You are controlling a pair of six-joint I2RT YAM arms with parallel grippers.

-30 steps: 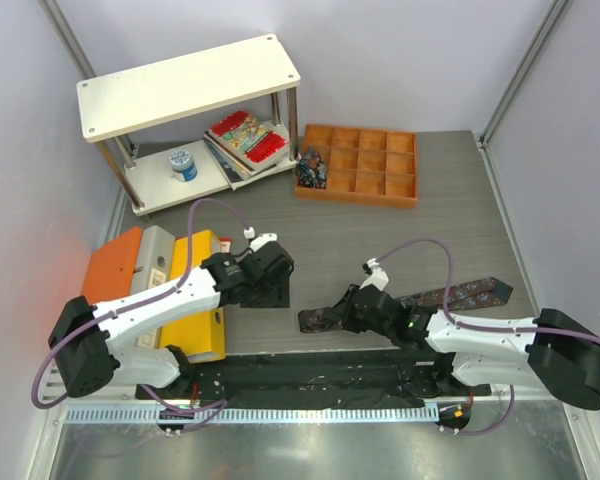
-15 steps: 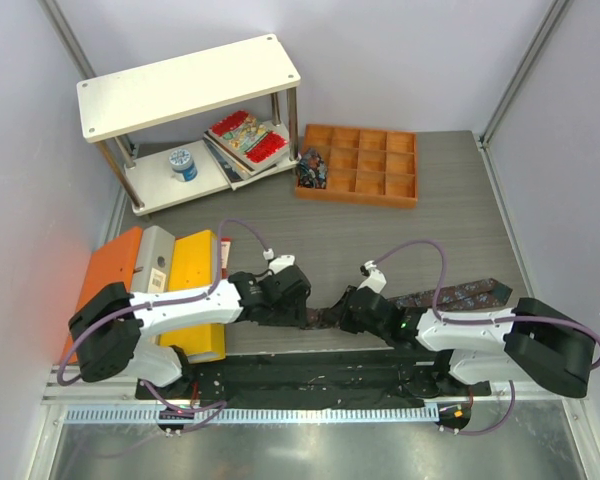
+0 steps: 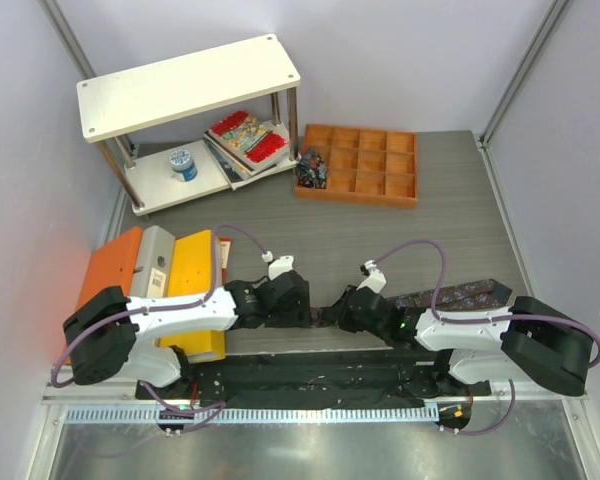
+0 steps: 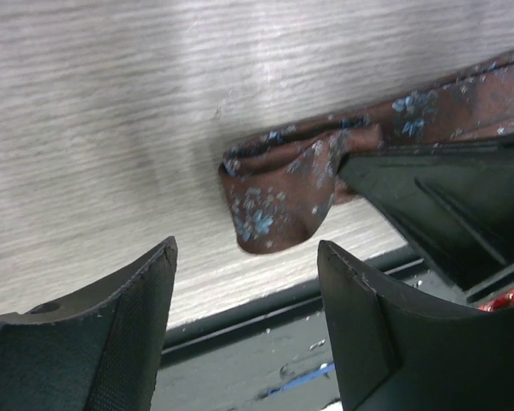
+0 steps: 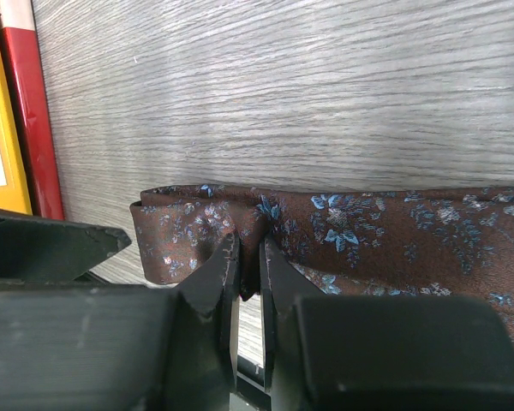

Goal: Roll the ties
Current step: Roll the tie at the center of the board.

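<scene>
A brown tie with blue flowers [image 3: 460, 294] lies along the table's near edge; its folded left end shows in the left wrist view [image 4: 278, 201] and in the right wrist view [image 5: 368, 227]. My right gripper [image 3: 342, 313] [image 5: 249, 257] is shut on a pinch of the tie near that folded end. My left gripper [image 3: 302, 308] [image 4: 244, 317] is open and empty, its fingers [image 4: 111, 334] just short of the tie's end, facing the right gripper.
An orange divided tray [image 3: 360, 165] holding rolled ties [image 3: 311, 168] stands at the back. A white shelf [image 3: 185, 85] with books [image 3: 246, 138] and a blue tin [image 3: 183, 163] is at the back left. Orange, grey and yellow binders [image 3: 195, 290] lie at the left.
My left gripper has swung right from beside the binders to the tie's folded end. The right gripper has stayed put, pinching the tie.
</scene>
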